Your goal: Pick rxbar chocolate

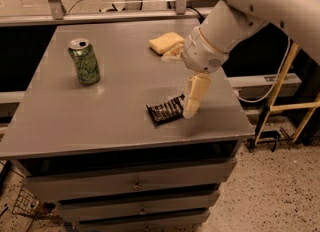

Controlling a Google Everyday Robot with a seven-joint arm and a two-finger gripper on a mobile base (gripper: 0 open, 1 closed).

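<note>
One claw point(177, 86) is hanging released just above the right part of the surface point(115, 111). Its two cream fingers are spreading wide: the lower finger point(194, 96) is pointing down with its tip just beside the right end of the rxbar chocolate point(166, 110), and whether it is touching the wrapper cannot be told; the upper finger point(172, 55) is reaching toward the yellow sponge point(165, 41). Nothing is sitting between them. The white arm point(240, 16) is coming in from the upper right.

The rxbar chocolate is lying flat and slightly slanted, near the front right of the surface, a short way back from the front edge. The sponge is resting near the back edge, and the green soda can point(84, 62) is standing upright well apart on the left, its top opened.

The surface is topping a grey cabinet with shut drawers point(135, 183) below. Bare grey area is stretching across the middle and the front left. Beyond the right edge, a yellow frame point(280, 83) is leaning over the speckled floor point(270, 196); a metal rail point(100, 17) is running behind the back edge, and a wire basket point(25, 203) is sitting low on the left.
</note>
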